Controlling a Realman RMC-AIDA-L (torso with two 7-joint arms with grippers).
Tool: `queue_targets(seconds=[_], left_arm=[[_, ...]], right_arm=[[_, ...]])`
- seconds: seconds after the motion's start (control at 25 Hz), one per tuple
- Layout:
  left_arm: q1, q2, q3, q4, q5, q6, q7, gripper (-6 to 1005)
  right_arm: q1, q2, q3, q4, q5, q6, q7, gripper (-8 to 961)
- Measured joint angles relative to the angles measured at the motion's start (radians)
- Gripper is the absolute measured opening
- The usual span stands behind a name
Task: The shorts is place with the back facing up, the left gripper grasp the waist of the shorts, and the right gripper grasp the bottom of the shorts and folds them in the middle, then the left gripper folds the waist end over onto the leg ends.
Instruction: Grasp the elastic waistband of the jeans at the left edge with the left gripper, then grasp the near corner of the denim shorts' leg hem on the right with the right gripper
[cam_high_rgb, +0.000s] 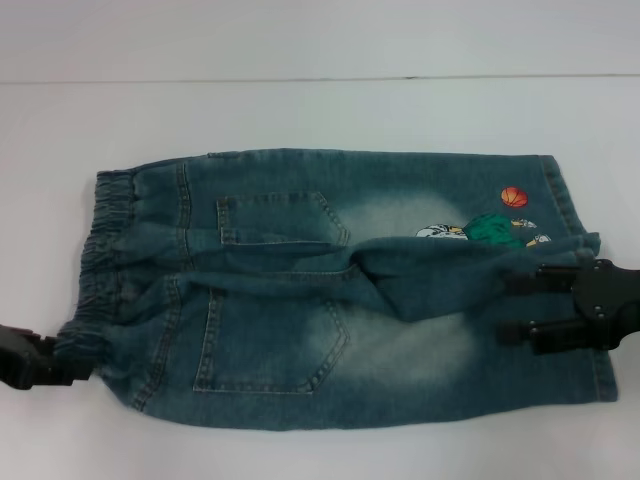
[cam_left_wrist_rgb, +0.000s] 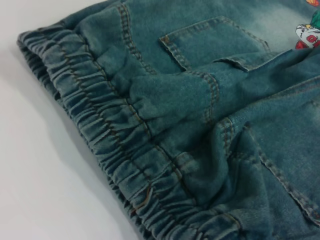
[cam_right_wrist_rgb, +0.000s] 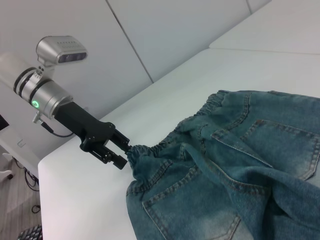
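Shorts (cam_high_rgb: 330, 290) flat on table (cam_high_rgb: 300, 110) | left end effector (cam_high_rgb: 62, 360) closing on waistband corner | right end effector (cam_high_rgb: 522, 305) open above leg hem

The shorts (cam_high_rgb: 330, 290) lie flat across the middle of the head view on the tabletop (cam_high_rgb: 300, 110), waist (cam_high_rgb: 110, 260) at the frame's left, leg ends (cam_high_rgb: 575, 270) at the right. The left pincer (cam_high_rgb: 62, 358) sits at the lower left — closing on the waist's near corner. The right pincer (cam_high_rgb: 512, 305) sits at the right edge, over the end of the near leg.
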Motion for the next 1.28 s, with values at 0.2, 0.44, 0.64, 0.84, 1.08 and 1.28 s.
queue_targets(seconds=[0.2, 0.44, 0.64, 0.84, 1.08, 1.28], left_arm=[[-0.003, -0.001, 0.001, -0.010, 0.002, -0.017, 0.002, 537], [-0.003, -0.004, 0.001, -0.011, 0.003, -0.022, 0.000, 239], [-0.019, 0.008, -0.003, -0.044, -0.001, -0.008, -0.034, 122], [-0.042, 0.014, -0.007, -0.056, -0.002, 0.008, -0.055, 61], [-0.074, 0.023, -0.011, -0.056, -0.004, 0.012, -0.087, 36], [-0.100, 0.032, -0.012, -0.061, -0.004, 0.001, -0.127, 35]], right_arm=[[-0.004, 0.001, 0.002, 0.000, 0.000, 0.001, 0.000, 941], [-0.005, 0.001, 0.002, 0.000, 0.000, 0.001, -0.001, 942], [0.002, -0.003, 0.016, 0.000, 0.003, 0.001, 0.021, 941], [0.024, -0.032, 0.023, -0.031, -0.008, -0.002, 0.122, 942], [0.070, -0.056, 0.048, -0.130, -0.190, -0.060, 0.198, 942], [0.113, -0.061, 0.077, -0.177, -0.389, -0.119, 0.199, 941]])
